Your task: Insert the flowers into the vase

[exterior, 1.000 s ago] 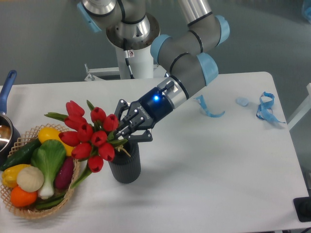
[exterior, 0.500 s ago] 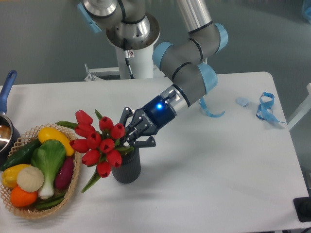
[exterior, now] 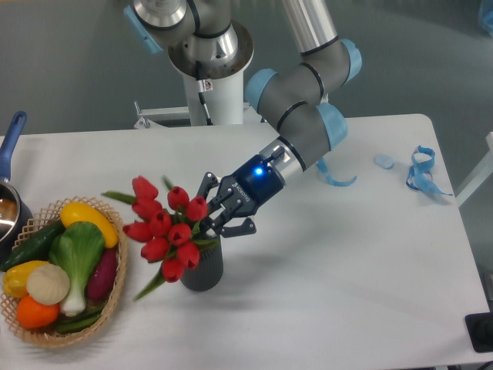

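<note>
Since before, flowers (exterior: 168, 230) nearer vase (exterior: 202, 267).

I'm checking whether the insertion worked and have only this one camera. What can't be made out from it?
- Stems inside the vase: hidden by the flowers over its mouth.
- Grip of the tool: the fingertips are behind leaves and buds, so open or shut is unclear.
- Pan at left: cut off by the frame edge.
- Lower items in the wicker basket: covered by the vegetables on top.

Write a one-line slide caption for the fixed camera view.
UR5e gripper holds red tulip flowers tilted over the dark ribbed vase, beside a wicker basket of vegetables.
</note>
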Tool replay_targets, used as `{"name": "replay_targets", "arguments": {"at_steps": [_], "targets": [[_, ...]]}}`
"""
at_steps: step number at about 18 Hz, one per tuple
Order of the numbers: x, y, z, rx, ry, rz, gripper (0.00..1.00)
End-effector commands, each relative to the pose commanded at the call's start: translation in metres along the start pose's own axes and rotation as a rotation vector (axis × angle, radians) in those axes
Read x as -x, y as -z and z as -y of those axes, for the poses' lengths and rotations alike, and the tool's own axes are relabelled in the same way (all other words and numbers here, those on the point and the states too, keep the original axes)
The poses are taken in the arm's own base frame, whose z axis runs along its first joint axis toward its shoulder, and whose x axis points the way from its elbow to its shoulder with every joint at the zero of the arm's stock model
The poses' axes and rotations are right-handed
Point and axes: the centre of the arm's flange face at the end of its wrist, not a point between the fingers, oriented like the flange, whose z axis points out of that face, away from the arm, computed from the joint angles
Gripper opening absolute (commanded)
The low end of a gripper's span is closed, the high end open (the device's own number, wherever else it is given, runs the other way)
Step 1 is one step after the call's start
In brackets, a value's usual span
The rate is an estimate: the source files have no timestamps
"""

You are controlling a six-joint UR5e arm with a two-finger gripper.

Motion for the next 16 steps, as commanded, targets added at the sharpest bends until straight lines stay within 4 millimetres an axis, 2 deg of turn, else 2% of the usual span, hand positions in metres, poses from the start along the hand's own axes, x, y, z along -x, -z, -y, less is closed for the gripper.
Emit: {"name": "replay_targets", "arguments": {"at_steps": [1, 2, 5, 8, 12, 16], "targets": [[0.001, 0.002, 0.000, 0.000, -0.004, 0.003, 0.98], [0.000, 0.002, 0.002, 0.001, -0.005, 0.004, 1.00], [0.002, 0.007, 0.003, 0.015, -0.011, 0.015, 1.00], [-0.001, 0.023, 0.018, 0.106, -0.055, 0.051, 1.00], [0.002, 0.075, 0.055, 0.372, -0.158, 0.185, 1.00], [0.009, 0.133, 0.081, 0.629, -0.201, 0.332, 1.00]]}}
